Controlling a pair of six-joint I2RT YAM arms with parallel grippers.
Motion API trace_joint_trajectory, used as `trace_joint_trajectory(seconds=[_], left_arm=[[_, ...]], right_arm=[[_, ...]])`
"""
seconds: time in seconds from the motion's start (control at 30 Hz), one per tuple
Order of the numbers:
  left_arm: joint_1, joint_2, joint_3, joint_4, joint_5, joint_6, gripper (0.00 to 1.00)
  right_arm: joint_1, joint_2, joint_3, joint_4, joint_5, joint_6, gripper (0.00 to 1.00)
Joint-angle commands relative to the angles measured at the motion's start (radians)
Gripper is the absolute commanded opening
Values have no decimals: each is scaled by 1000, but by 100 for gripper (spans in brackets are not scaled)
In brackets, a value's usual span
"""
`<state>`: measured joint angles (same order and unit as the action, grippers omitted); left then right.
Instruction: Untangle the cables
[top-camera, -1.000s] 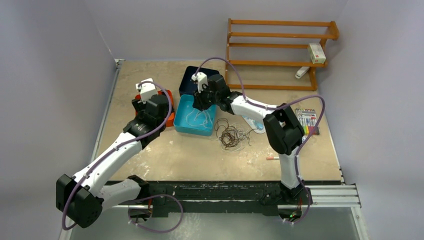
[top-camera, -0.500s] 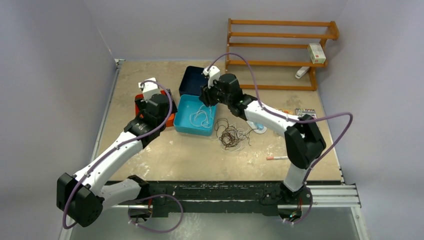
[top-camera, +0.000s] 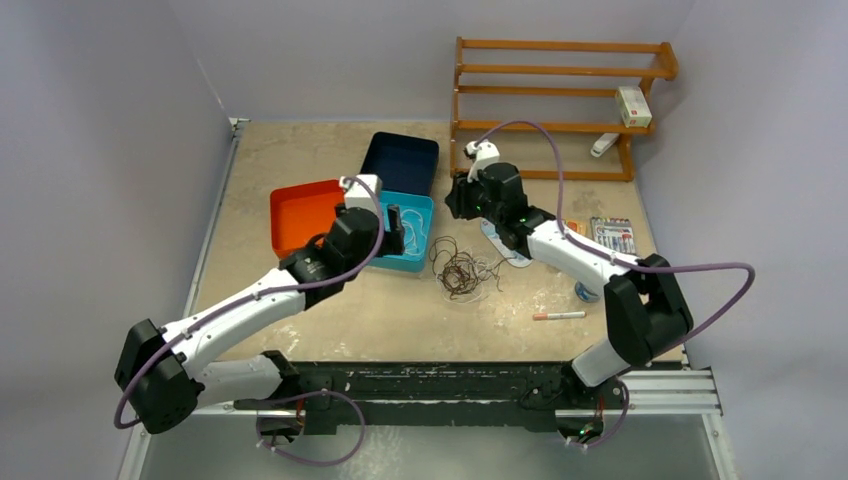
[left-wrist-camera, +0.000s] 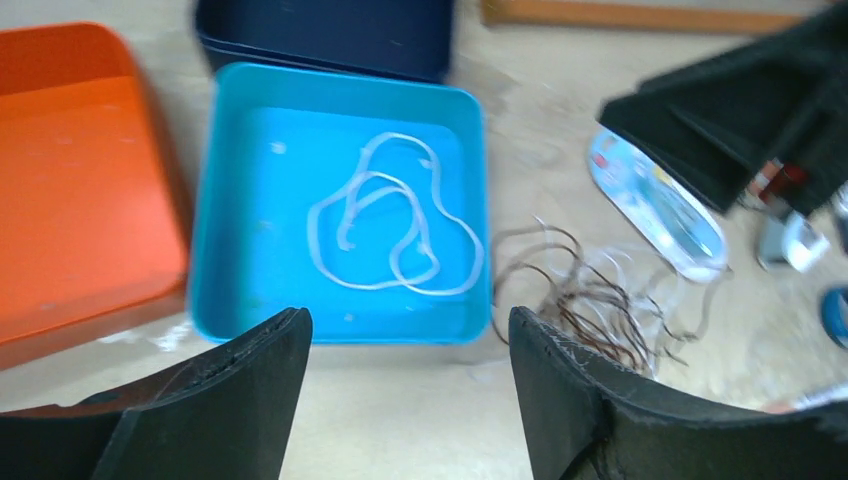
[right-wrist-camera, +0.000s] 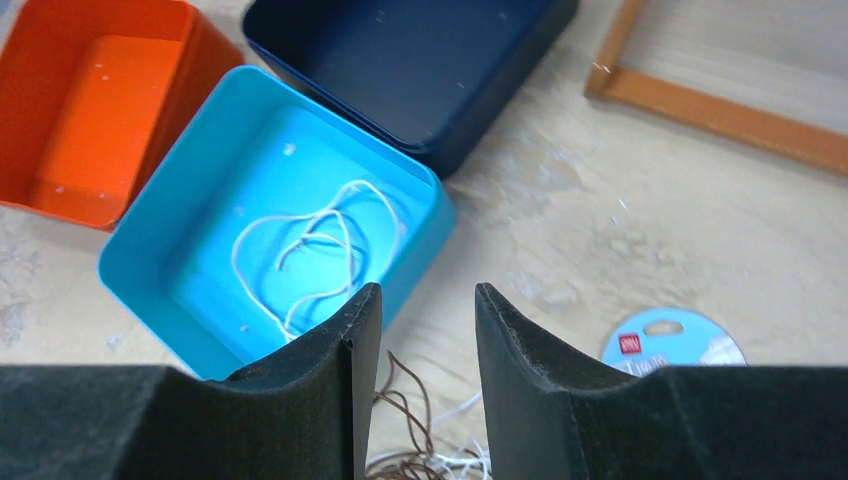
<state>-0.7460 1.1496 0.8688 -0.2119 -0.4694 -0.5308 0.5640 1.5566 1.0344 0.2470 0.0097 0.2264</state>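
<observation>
Right hand (right-wrist-camera: 428, 300) moved off blue tray (right-wrist-camera: 150, 200), empty, half-open.

Table top (top-camera: 380, 325): matt, rough, blotchy beige with white scuffs. Blue tray (left-wrist-camera: 212, 250), orange tray (left-wrist-camera: 90, 180), navy tray (right-wrist-camera: 420, 60): smooth plastic, faint sheen; the orange one is plain. Far rack (top-camera: 560, 45): varnished wood, slight gloss. Brown cables (top-camera: 458, 270): thin, wiry, matt. White cable (left-wrist-camera: 395, 215): smooth, pale coating. Right gripper (right-wrist-camera: 424, 300): fingers (right-wrist-camera: 310, 410) matt black, finely grainy.
</observation>
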Motion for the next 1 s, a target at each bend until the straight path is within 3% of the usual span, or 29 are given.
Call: trace_joint_trajectory(seconds=[0.0, 0.13, 0.43, 0.73, 0.97], left_arm=[[-61, 10, -79, 108, 115, -19, 70], [-98, 24, -175, 211, 176, -23, 69], [-154, 144, -219, 326, 235, 36, 68], [-170, 263, -219, 391, 214, 81, 67], [-171, 331, -221, 456, 166, 102, 60]], right_arm=[[-29, -78, -34, 2, 9, 67, 42], [-36, -125, -90, 26, 20, 67, 42], [-40, -143, -106, 33, 7, 59, 42], [-41, -143, -100, 34, -2, 53, 41], [-41, -148, -102, 34, -4, 55, 41]])
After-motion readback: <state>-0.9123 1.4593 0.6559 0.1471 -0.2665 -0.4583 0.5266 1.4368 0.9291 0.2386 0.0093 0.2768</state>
